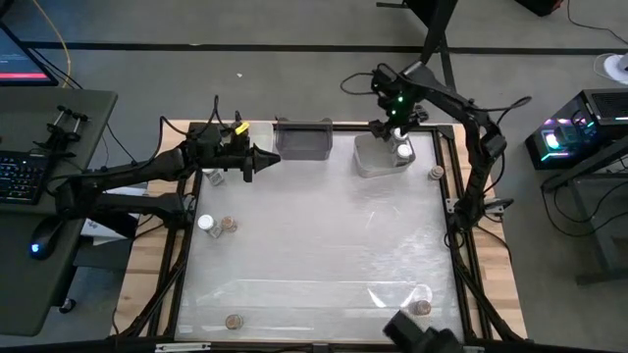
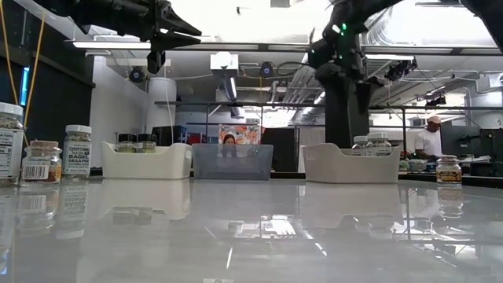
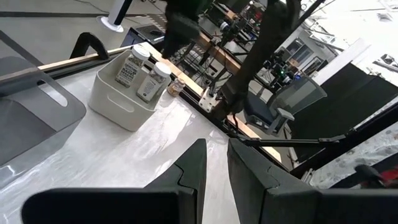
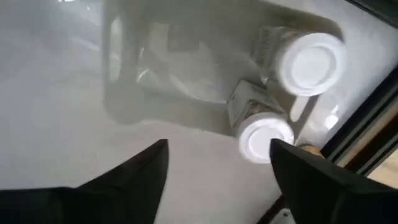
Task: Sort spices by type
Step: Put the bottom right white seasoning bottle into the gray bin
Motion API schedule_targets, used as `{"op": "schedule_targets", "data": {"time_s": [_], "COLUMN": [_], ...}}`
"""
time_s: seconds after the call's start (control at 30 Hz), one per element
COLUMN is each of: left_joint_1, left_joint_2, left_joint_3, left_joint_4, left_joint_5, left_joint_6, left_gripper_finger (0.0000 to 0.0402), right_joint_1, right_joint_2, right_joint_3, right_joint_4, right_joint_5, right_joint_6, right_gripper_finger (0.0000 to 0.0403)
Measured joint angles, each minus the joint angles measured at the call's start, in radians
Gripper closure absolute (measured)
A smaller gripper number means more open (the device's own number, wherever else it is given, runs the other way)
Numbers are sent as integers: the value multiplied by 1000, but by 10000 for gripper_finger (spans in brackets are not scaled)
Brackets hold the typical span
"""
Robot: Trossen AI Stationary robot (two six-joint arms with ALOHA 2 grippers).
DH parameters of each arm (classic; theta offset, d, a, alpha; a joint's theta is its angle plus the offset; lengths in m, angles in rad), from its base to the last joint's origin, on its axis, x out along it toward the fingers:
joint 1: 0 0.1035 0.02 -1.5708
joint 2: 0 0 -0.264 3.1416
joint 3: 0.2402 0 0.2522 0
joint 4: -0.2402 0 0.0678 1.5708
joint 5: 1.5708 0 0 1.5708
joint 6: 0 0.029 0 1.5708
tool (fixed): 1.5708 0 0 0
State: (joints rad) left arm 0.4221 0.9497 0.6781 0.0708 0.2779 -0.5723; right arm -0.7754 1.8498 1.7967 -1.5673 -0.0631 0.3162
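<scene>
The spices are small round jars. Two white-capped jars [image 4: 308, 62] stand in the white bin [image 1: 378, 157] at the far right. Two dark-capped jars [image 2: 137, 142] stand in the white bin [image 2: 145, 161] at the far left. A white-capped jar [image 1: 206, 223] and a brown-capped jar [image 1: 229, 226] stand by the left edge. More brown-capped jars [image 1: 233, 321] [image 1: 422, 307] [image 1: 436, 173] stand apart on the table. My right gripper [image 4: 217, 155] hangs open above the right bin, holding nothing. My left gripper [image 3: 214, 165] is shut and empty, raised beside the far-left bin and pointing right.
A grey bin [image 1: 302, 140] sits between the two white bins along the far edge. Three jars [image 2: 43, 157] stand close to the low camera at the left. The glossy table middle [image 1: 314, 235] is bare. People show in the room beyond.
</scene>
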Motion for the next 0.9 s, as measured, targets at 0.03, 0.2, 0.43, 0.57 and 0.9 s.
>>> {"op": "schedule_targets", "data": {"time_s": [0.03,0.2,0.43,0.57,0.9], "left_joint_1": [0,0,0,1,1], "left_joint_2": [0,0,0,0,0], "left_joint_3": [0,0,0,0,0], "left_joint_4": [1,1,1,2,2], "left_joint_5": [0,0,0,-18,-20], "left_joint_6": [0,0,-10,-10,-10], "left_gripper_finger": [348,348,348,348,348], "right_joint_1": [23,118,83,46,36], "right_joint_2": [-10,-73,-271,-386,-434], "right_joint_3": [-12,-157,-499,-648,-799], "right_joint_4": [0,23,157,342,563], "right_joint_5": [17,93,72,70,67], "right_joint_6": [-15,-65,22,158,340], "right_gripper_finger": [162,311,389,397,402]}}
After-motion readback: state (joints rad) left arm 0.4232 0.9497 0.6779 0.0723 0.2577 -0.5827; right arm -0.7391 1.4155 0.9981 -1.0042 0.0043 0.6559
